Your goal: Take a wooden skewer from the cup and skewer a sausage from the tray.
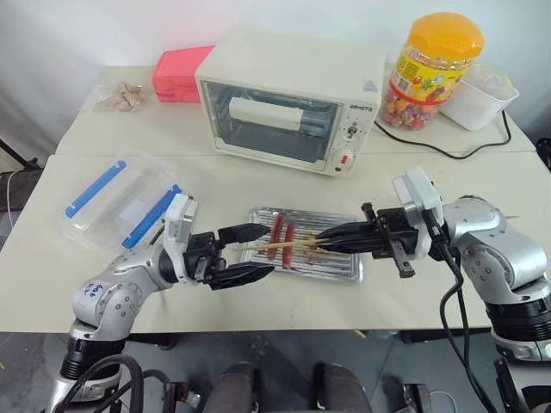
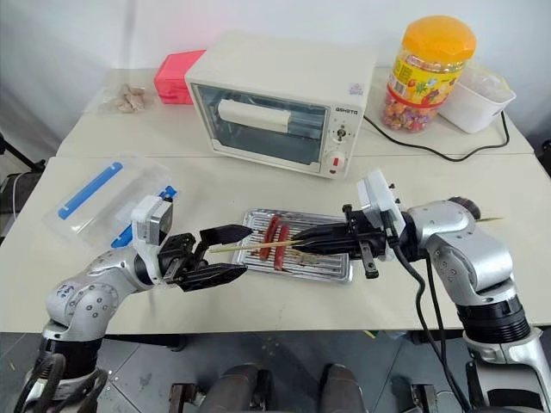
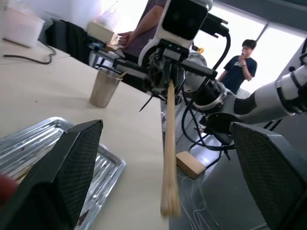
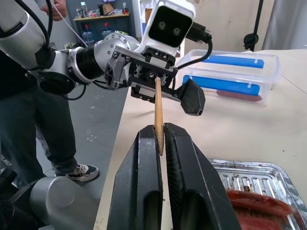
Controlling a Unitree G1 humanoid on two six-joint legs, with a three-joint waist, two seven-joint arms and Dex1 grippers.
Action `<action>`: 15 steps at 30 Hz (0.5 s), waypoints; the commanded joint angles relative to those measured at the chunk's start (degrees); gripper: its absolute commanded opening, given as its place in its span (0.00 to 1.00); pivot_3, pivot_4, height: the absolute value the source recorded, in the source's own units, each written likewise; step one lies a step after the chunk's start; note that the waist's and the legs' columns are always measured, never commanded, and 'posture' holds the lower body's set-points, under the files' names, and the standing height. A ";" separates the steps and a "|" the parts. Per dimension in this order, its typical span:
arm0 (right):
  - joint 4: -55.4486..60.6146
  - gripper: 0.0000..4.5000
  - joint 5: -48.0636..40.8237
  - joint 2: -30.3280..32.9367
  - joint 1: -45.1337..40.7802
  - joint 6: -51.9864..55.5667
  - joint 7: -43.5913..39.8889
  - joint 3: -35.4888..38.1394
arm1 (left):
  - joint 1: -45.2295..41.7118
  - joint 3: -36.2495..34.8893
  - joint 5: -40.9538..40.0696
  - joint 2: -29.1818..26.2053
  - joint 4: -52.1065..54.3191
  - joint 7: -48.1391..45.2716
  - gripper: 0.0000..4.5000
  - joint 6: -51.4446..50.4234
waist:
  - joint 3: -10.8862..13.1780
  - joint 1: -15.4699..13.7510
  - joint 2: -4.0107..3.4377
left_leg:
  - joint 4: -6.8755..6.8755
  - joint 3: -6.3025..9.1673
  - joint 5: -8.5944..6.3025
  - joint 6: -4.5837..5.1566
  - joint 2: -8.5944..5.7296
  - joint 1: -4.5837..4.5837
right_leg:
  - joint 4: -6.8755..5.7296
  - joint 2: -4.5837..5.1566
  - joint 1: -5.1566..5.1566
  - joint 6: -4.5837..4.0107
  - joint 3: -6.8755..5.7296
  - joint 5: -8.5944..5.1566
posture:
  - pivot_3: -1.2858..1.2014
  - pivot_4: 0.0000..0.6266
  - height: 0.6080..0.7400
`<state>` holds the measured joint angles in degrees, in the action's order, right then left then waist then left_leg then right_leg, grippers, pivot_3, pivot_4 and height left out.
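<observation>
holding the wooden skewer [image 4: 158, 115] level over the tray [image 1: 342, 268], our right gripper [image 1: 325, 239] is clamped tight on it, its tip reaching between the spread fingers of our left gripper [image 1: 250, 253], which grips nothing. two sausages [image 1: 283, 232] lie on the tray beneath; the cup [image 3: 104, 86] stands on the worktop [image 1: 258, 176].

We see the tray [image 1: 344, 268] at the near middle of the tabletop [image 1: 258, 181], two sausages [image 1: 283, 234] lying in it. The oven [image 1: 288, 99] stands at twelve o'clock from the tray, the jar [image 1: 432, 70] and tub [image 1: 482, 96] at one o'clock, the box [image 1: 116, 200] at nine. The left claw [image 1: 245, 254] sits at the tray's nine o'clock edge, the right claw [image 1: 323, 241] over its three o'clock half, the skewer [image 1: 280, 246] lying between them across the sausages.
</observation>
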<state>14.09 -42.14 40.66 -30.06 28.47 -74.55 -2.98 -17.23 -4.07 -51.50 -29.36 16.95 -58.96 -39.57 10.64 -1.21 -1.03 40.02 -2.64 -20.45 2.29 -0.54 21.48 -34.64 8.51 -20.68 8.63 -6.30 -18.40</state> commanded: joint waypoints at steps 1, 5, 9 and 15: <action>1.35 0.01 0.40 -0.60 0.20 -0.77 0.04 0.34 | -0.74 0.26 -1.26 0.19 0.55 -0.81 1.00 -0.28 | 0.00 0.05 0.00 | 0.00 0.00 0.00 0.00 0.00 0.00 | 0.00 0.00 0.00 0.00 0.00 0.00 | 0.52 0.24 1.00; 1.06 0.00 1.31 -0.74 0.66 -1.48 -0.10 0.44 | -0.89 0.71 -1.07 0.32 0.32 -1.02 0.91 -0.48 | 0.00 -0.03 0.00 | 0.00 0.00 0.00 0.00 0.00 0.00 | 0.00 0.00 0.00 0.00 0.00 0.00 | 0.52 0.24 1.00; 1.15 0.00 1.58 -1.08 0.72 -1.63 0.03 0.62 | -0.77 0.97 -0.50 0.31 0.01 -1.25 0.68 -0.20 | 0.00 0.01 0.00 | 0.00 0.00 0.00 0.00 0.00 0.00 | 0.00 0.00 0.00 0.00 0.00 0.00 | 0.52 0.24 1.00; 1.40 0.00 1.76 -1.06 1.31 -1.89 -0.02 0.77 | -0.66 1.28 -0.02 0.67 0.00 -1.14 0.25 0.21 | 0.00 -0.01 0.01 | 0.00 0.00 0.00 0.00 -0.01 0.00 | 0.01 0.00 0.00 0.00 0.00 0.00 | 0.52 0.24 1.00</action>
<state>14.07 -40.12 39.88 -28.57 27.49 -74.53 -3.33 -17.52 -3.12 -51.44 -28.86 16.15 -59.57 -40.01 10.64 -1.22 -1.02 40.02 -2.64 -20.45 2.29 -0.54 21.48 -34.63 8.51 -20.68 8.63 -6.30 -18.40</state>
